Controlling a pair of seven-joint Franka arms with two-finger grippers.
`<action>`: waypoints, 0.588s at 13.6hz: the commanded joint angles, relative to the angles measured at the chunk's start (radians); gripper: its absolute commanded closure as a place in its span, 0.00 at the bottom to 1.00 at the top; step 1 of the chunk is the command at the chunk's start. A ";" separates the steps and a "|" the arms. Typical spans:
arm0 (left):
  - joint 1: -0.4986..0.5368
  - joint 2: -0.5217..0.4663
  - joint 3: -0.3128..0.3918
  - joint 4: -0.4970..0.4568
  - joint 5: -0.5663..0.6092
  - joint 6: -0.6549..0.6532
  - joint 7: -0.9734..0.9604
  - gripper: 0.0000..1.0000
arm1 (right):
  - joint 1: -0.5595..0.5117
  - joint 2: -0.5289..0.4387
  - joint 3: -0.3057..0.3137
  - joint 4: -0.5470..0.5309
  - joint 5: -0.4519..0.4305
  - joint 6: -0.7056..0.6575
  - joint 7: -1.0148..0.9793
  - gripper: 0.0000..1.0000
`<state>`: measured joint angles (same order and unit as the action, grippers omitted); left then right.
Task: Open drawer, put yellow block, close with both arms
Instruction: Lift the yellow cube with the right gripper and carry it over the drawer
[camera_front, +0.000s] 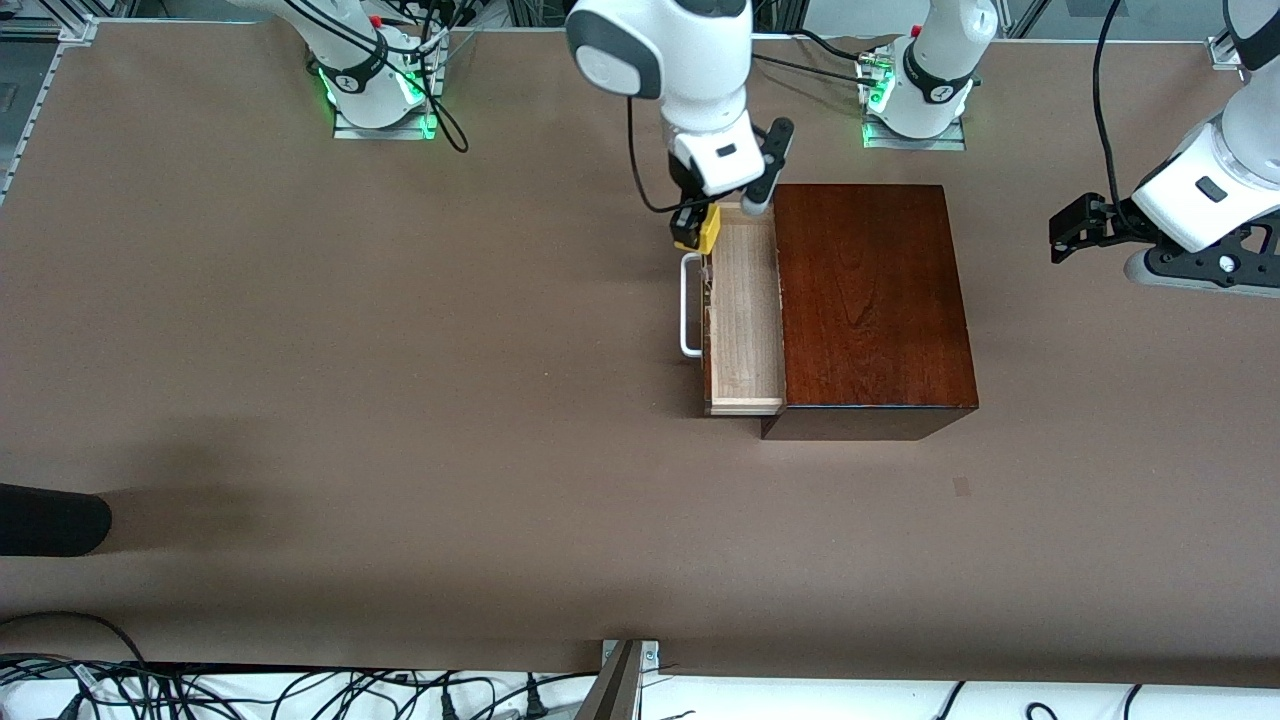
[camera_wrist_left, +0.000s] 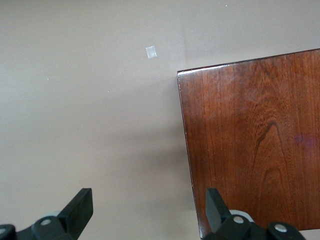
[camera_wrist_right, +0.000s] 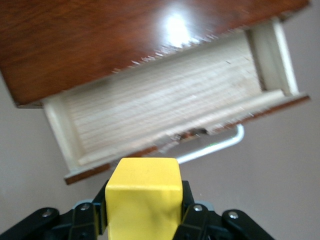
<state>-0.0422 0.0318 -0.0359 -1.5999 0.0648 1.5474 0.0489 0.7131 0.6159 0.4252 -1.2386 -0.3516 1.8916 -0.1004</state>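
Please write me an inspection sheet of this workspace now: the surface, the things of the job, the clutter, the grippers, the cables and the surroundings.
Surface: brown table, one small pale tape square on it.
Job's things: wooden box with its drawer pulled out toward the right arm's end, nothing inside; white handle on its front. Yellow block held over the drawer's front edge.
Clutter: nothing seen.
Grippers: right gripper shut on the yellow block. Left gripper open, waiting over the table beside the box, toward the left arm's end.
Cables: black cables by the arm bases; more along the table edge nearest the front camera.
Surroundings: dark object at the table's edge, cannot identify.
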 joint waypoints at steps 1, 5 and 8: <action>0.004 -0.016 -0.004 -0.011 -0.011 -0.006 0.016 0.00 | 0.077 0.099 -0.009 0.131 -0.079 -0.028 -0.028 1.00; 0.004 -0.016 -0.004 -0.011 -0.011 -0.006 0.016 0.00 | 0.111 0.131 -0.026 0.168 -0.096 -0.014 -0.041 1.00; 0.004 -0.016 -0.004 -0.011 -0.011 -0.006 0.016 0.00 | 0.118 0.165 -0.026 0.180 -0.119 0.001 -0.091 1.00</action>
<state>-0.0422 0.0318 -0.0373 -1.5999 0.0648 1.5474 0.0489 0.8134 0.7372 0.4030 -1.1135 -0.4470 1.8968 -0.1604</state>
